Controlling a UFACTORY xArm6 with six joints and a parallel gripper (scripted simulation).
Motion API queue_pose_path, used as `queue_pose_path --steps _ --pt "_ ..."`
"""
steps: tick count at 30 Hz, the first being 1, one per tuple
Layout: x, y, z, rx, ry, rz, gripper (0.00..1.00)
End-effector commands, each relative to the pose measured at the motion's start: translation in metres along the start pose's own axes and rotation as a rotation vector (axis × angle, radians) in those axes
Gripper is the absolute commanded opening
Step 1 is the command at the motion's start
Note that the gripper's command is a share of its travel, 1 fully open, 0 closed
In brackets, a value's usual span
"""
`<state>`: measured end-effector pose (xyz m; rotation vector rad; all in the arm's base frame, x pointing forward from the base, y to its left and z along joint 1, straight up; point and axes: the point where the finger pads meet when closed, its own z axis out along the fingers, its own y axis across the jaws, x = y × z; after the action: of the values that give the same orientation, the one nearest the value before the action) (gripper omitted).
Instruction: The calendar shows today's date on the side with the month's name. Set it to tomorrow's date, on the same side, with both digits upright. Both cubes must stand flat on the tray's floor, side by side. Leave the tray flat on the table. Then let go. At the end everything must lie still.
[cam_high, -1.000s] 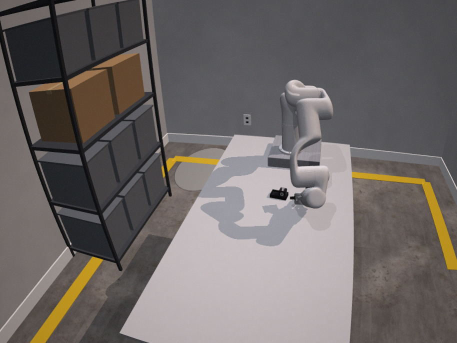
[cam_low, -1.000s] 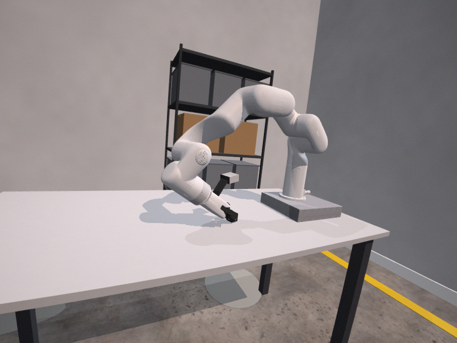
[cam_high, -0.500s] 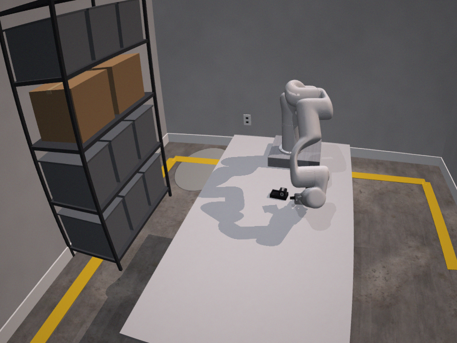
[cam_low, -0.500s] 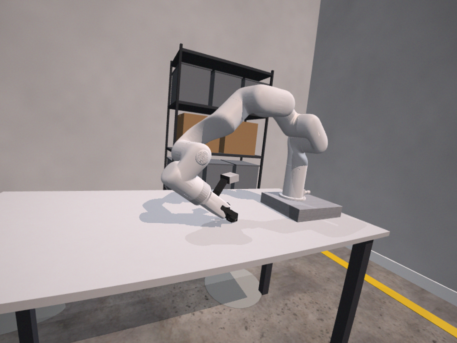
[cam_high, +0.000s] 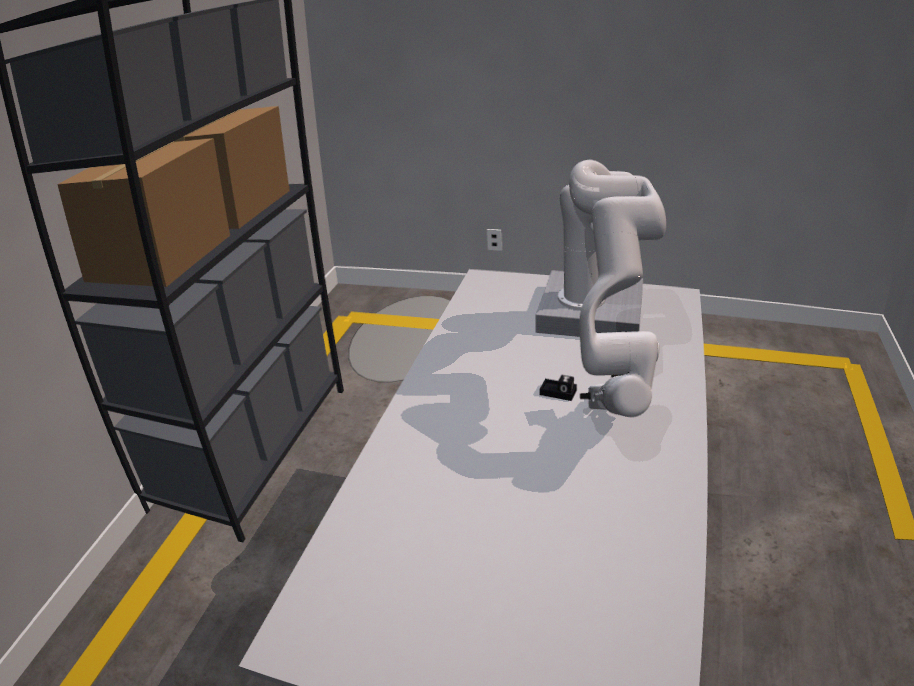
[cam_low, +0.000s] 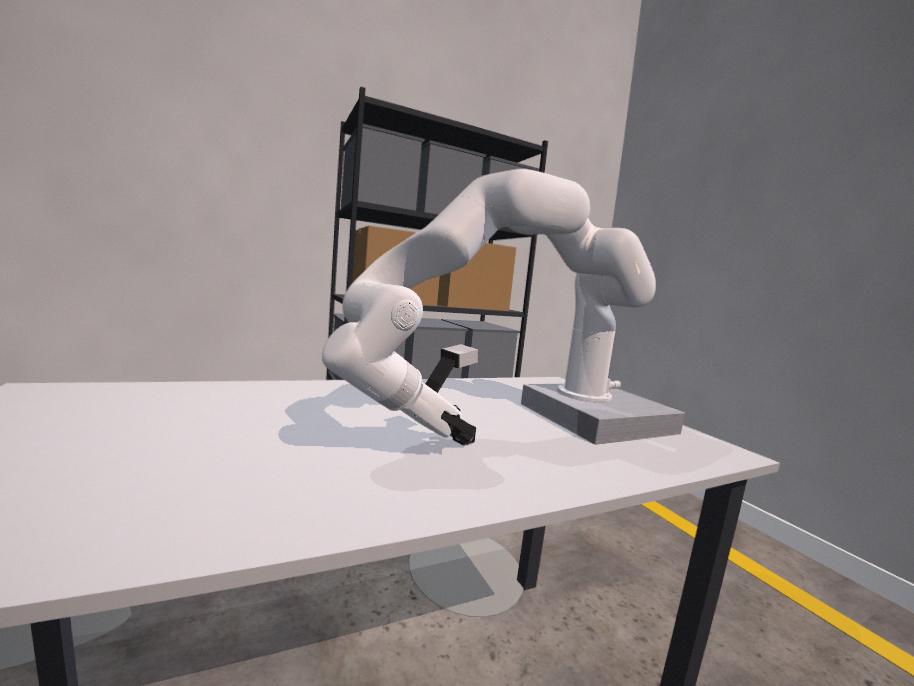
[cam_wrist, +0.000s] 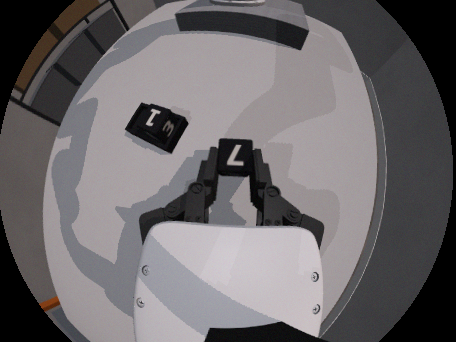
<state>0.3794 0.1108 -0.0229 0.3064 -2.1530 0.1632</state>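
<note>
Numbered cube (cam_wrist: 235, 157), its 7 facing my wrist view, is sitting between my fingers | my gripper (cam_high: 585, 396) (cam_low: 460, 429) (cam_wrist: 234, 159) is clamping it | tray (cam_high: 548, 389) (cam_wrist: 177, 142) and second cube (cam_high: 565, 383) (cam_wrist: 154, 118) are lying at ten o'clock in that view | turning is needing slow, level, tray-clear handling | exterior view is hiding the tray

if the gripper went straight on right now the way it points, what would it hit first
Probably the table top: the exterior view shows the gripper slanting down at it, the digit cube between its fingers likely touching first. How much gap remains is unclear.
</note>
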Motion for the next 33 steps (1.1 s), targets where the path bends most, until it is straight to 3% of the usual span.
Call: queue_pose_path --steps 1,33 --pt "-0.0004 0.0000 -0.0014 0.000 -0.004 0.000 0.27" --pt "-0.0037 0.0000 0.0009 0.000 -0.004 0.000 0.27"
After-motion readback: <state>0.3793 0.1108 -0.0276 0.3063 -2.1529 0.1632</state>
